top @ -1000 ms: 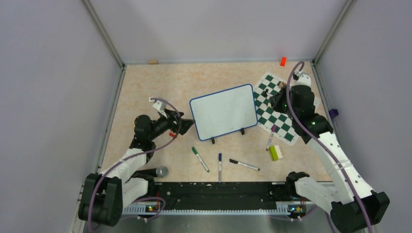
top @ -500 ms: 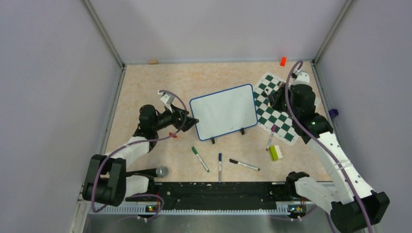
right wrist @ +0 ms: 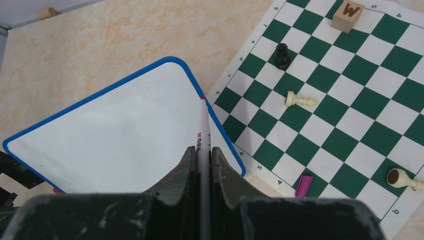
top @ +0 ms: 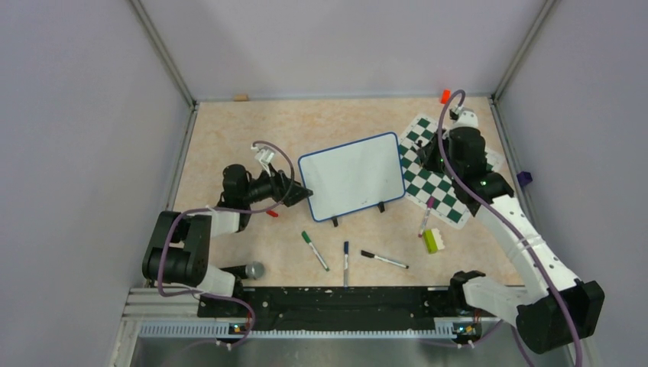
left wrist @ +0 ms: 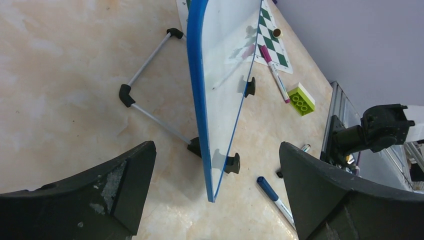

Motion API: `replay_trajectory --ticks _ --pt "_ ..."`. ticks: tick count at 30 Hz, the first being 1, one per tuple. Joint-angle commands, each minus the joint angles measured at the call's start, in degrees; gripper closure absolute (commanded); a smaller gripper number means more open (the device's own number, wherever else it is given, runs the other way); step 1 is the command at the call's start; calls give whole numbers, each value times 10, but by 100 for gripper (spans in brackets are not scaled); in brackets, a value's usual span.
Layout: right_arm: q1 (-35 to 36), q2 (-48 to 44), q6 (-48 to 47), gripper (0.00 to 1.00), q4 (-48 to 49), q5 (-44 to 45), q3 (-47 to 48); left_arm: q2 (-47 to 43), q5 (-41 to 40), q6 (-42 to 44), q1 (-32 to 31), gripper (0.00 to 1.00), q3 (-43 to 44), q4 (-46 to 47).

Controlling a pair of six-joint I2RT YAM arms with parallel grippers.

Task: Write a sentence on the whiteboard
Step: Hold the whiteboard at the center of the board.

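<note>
While board [top: 351,176] stands blank, left gripper [left wrist: 216,147] is held open astride its left edge; marker [right wrist: 202,120] is clamped in right gripper [right wrist: 202,155], tip over right edge.

The whiteboard [top: 353,176] is white with a thin blue frame and black feet. Right of it, the chess mat [top: 437,190] is chequered green and white. The surface [top: 244,130] is mottled beige.
</note>
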Motion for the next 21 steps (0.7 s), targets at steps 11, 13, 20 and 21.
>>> replay_trajectory --ticks 11,13,20,21 --pt "4 32 -24 100 8 -34 69 4 0 16 1 2 36 -22" --pt "4 39 -24 100 11 -29 72 14 0 24 1 2 45 -39" --pt "4 60 -32 100 20 -49 81 75 21 0 1 1 52 17" --pt "4 63 -31 100 23 -52 80 82 28 -8 1 1 52 34"
